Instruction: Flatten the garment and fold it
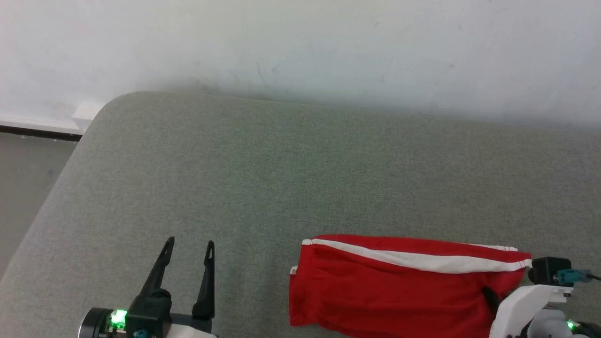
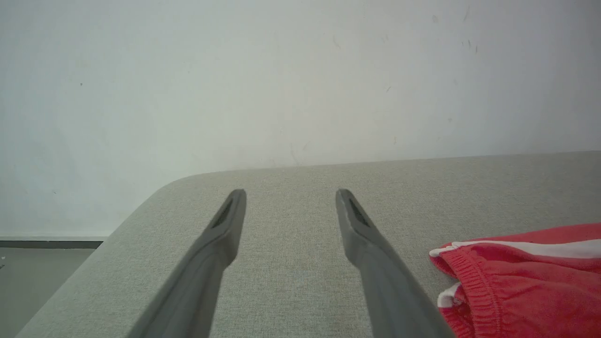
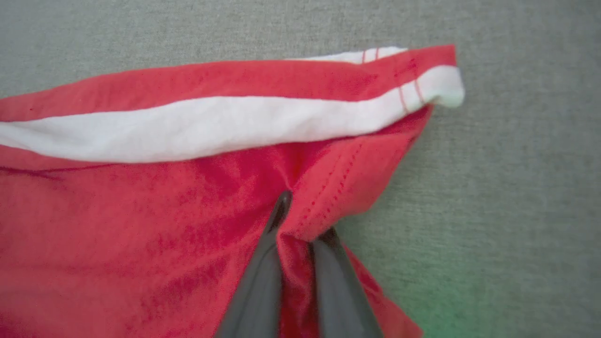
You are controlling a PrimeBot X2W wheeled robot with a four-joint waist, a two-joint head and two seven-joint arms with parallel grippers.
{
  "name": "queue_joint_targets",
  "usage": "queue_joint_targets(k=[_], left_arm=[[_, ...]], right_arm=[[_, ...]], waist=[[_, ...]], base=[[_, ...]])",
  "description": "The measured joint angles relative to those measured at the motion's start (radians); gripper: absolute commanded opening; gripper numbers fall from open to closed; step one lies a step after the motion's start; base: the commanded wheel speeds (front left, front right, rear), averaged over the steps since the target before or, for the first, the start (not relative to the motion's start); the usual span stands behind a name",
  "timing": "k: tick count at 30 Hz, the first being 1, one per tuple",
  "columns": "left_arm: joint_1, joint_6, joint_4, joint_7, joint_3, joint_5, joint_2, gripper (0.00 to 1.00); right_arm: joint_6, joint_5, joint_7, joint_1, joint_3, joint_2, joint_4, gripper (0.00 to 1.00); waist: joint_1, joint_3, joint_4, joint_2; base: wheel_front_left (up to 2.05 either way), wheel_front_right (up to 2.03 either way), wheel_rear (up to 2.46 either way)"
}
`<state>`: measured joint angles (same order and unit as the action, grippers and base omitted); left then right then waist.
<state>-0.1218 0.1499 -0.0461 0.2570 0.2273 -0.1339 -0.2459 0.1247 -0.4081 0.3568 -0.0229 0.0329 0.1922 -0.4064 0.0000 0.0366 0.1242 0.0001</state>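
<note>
The garment [image 1: 389, 291], bright red shorts with a white side stripe, lies bunched at the near right of the grey fabric surface [image 1: 281, 164]. My right gripper [image 3: 305, 213] is at the hem end, shut on a fold of red fabric that stands up between its two fingers; in the head view [image 1: 488, 295] one dark finger shows against the cloth. The gathered waistband end of the garment [image 2: 516, 277] lies just right of my left gripper [image 2: 289, 193]. That left gripper [image 1: 190, 242] hovers open at the near left with nothing between its fingers.
A white wall [image 1: 300, 42] rises directly behind the surface. The surface's rounded far-left corner [image 1: 108, 101] drops off to a grey floor [image 1: 23, 188] with a dark baseboard. Bare fabric stretches between the garment and the wall.
</note>
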Motion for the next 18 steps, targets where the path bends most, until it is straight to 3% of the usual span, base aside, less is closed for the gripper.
queue_joint_targets(k=[7, 14, 18], left_arm=[[0.000, -0.027, 0.005, 0.000, -0.021, 0.022, 0.027, 1.00], [-0.004, -0.053, 0.016, 0.000, -0.038, 0.036, 0.049, 1.00], [-0.020, -0.061, 0.021, 0.000, -0.050, 0.039, 0.060, 1.00]], right_arm=[[0.010, 0.002, -0.050, -0.015, 0.020, 0.005, -0.037, 0.00], [0.008, 0.061, -0.060, -0.021, 0.188, 0.059, -0.084, 0.00], [0.008, 0.090, -0.047, -0.015, 0.220, 0.078, -0.072, 0.00]], waist=[[0.0000, -0.010, -0.007, 0.0000], [0.0001, -0.027, -0.018, 0.0000], [0.0001, -0.039, -0.028, 0.0000]], base=[[0.00, 0.00, 0.00], [0.00, 0.00, 0.00], [0.00, 0.00, 0.00]])
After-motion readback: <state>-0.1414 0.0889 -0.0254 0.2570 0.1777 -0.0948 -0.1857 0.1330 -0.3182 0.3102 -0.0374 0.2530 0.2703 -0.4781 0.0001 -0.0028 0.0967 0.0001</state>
